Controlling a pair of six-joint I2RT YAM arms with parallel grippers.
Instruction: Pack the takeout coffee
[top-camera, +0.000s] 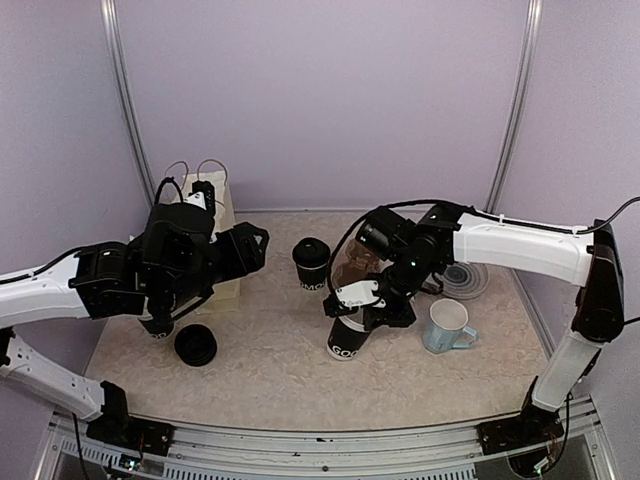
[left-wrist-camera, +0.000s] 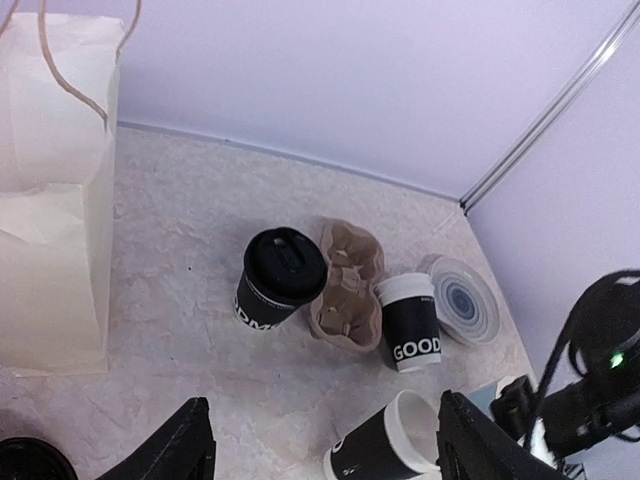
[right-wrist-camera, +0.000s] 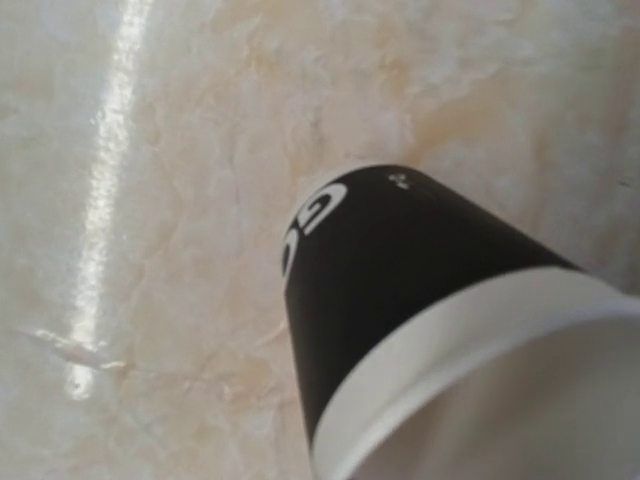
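Observation:
A lidded black takeout coffee cup (top-camera: 311, 262) (left-wrist-camera: 283, 275) stands mid-table beside a brown cardboard carrier (top-camera: 352, 268) (left-wrist-camera: 347, 285). A lidless cup (left-wrist-camera: 410, 320) lettered GOOD lies on its side just right of the carrier. Another lidless cup (top-camera: 345, 337) (left-wrist-camera: 385, 445) (right-wrist-camera: 400, 270) is tilted, and my right gripper (top-camera: 380, 312) is shut on its white rim; the fingers do not show in the right wrist view. My left gripper (top-camera: 250, 245) (left-wrist-camera: 320, 402) hangs open and empty by the paper bag (top-camera: 215, 235) (left-wrist-camera: 55, 190), well left of the cups. A loose black lid (top-camera: 195, 345) lies at the front left.
A light-blue mug (top-camera: 448, 325) stands right of the held cup. A ribbed round grey disc (top-camera: 465, 280) (left-wrist-camera: 462, 298) lies behind it. The paper bag stands upright at the back left against the wall. My left arm covers a dark object (top-camera: 155, 326) near the lid.

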